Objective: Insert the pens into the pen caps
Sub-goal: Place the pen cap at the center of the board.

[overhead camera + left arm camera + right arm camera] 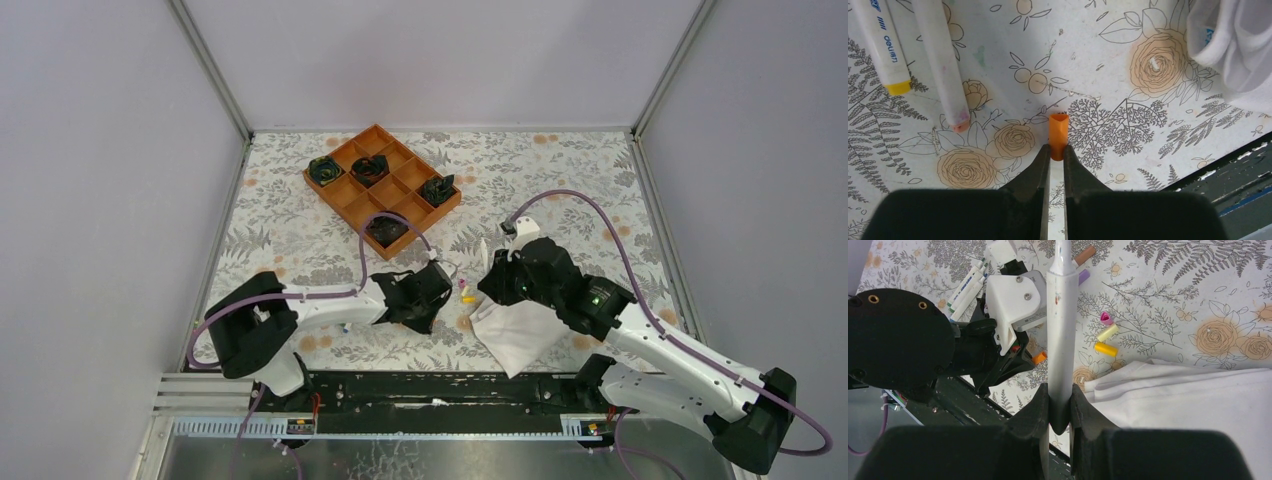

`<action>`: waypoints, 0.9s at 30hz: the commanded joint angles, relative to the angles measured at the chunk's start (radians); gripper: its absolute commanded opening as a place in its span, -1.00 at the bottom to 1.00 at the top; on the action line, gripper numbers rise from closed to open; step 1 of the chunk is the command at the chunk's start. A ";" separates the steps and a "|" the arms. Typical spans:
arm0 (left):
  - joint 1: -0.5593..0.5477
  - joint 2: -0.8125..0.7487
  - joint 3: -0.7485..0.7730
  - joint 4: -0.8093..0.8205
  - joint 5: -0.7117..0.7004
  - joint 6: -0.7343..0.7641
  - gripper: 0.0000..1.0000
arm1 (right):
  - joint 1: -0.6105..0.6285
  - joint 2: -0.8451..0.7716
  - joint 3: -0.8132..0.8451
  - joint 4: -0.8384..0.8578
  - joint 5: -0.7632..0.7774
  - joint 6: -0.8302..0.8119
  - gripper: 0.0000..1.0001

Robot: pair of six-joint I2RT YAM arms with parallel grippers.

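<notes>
My left gripper [1057, 152] is shut on a small orange pen cap [1058, 130], held just above the flowered table; it also shows in the right wrist view [1039, 358]. My right gripper [1059, 396] is shut on a white-barrelled pen [1060, 315] that points up in the right wrist view, above the left gripper. Two more pens lie left of the orange cap, one yellow-tipped [883, 47], one pink-tipped [943, 65]. Loose caps lie on the table: pink [1106, 318], pale yellow [1107, 332], yellow [1105, 349], purple [1083, 276]. In the top view the grippers, left [432, 290] and right [497, 283], face each other closely.
A folded white cloth [520, 330] lies under the right arm, by the table's near edge [1188, 400]. An orange compartment tray [340, 192] with dark objects stands at the back. Several pens [968, 285] lie behind the left gripper. The black base rail runs along the front.
</notes>
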 commanded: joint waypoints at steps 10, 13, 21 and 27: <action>-0.052 0.042 0.000 -0.025 -0.147 0.002 -0.48 | -0.006 -0.019 -0.003 0.026 0.036 0.019 -1.00; -0.054 0.034 0.000 -0.034 -0.178 -0.004 -0.46 | -0.006 -0.020 -0.004 0.027 0.035 0.020 -1.00; -0.054 0.005 0.001 -0.078 -0.275 -0.025 -0.40 | -0.005 -0.024 0.001 0.031 0.036 0.023 -1.00; -0.054 0.016 0.017 -0.074 -0.313 -0.054 -0.37 | -0.005 -0.029 -0.001 0.035 0.030 0.030 -1.00</action>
